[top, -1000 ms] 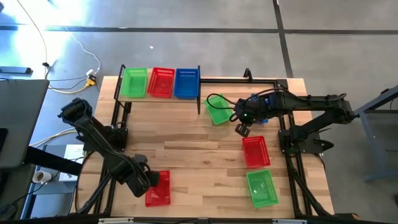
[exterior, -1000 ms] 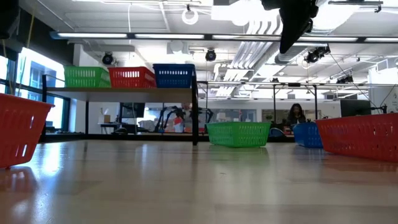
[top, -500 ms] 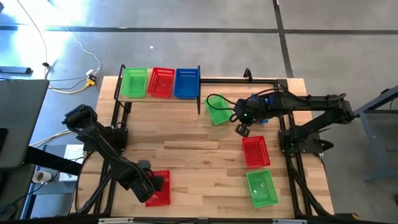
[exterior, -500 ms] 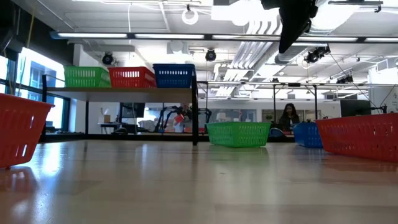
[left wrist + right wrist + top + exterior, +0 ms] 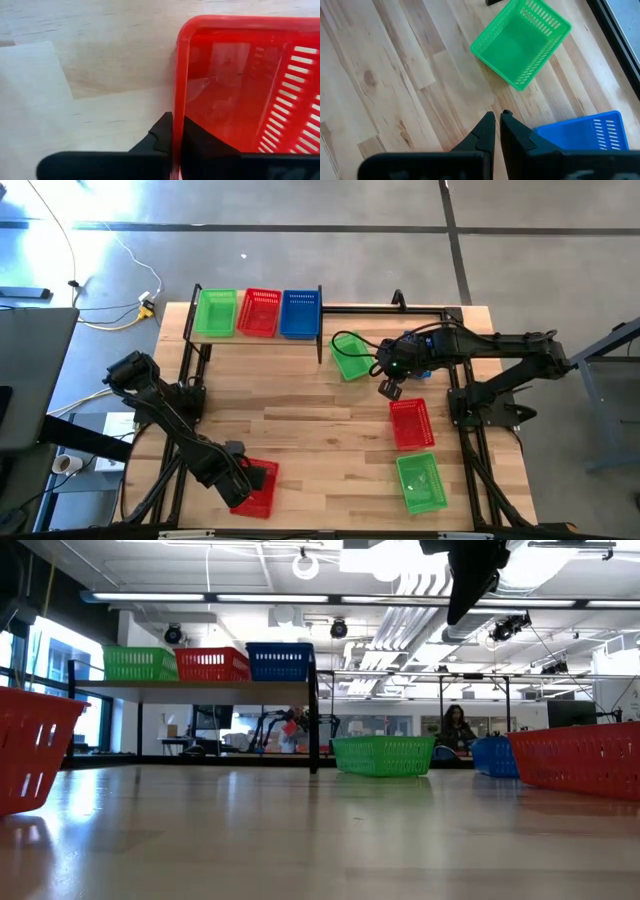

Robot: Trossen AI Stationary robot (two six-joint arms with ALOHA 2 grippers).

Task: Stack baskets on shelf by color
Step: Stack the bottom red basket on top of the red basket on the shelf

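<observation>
A red basket (image 5: 258, 490) sits near the table's front left, with my left gripper (image 5: 245, 474) shut on its wall; it also shows at the left of the low view (image 5: 28, 748). The shelf (image 5: 200, 687) at the far left carries a green (image 5: 215, 312), a red (image 5: 260, 312) and a blue basket (image 5: 300, 313) side by side. On the table lie a green basket (image 5: 348, 356), a red one (image 5: 411, 423), another green one (image 5: 421, 483) and a blue one (image 5: 580, 132). My right gripper (image 5: 390, 388) hangs shut above the table, holding nothing. My left gripper pinches the rim of the red basket's left wall (image 5: 176, 107), one finger (image 5: 161, 136) outside the basket and one (image 5: 202, 142) inside it. The fingers come from above, pointing down. The basket's bottom is at the tabletop, a little tilted in the low view.
Black frame posts and rails (image 5: 190, 370) run along the table's left, right and far sides. Bare wood lies in the middle of the table (image 5: 300, 420). A person sits in the room beyond the table (image 5: 455, 725).
My left gripper has come down toward the table's near edge onto the red basket and shut on its wall. The basket has turned slightly and shifted a little toward the near edge. The right arm has kept still.
</observation>
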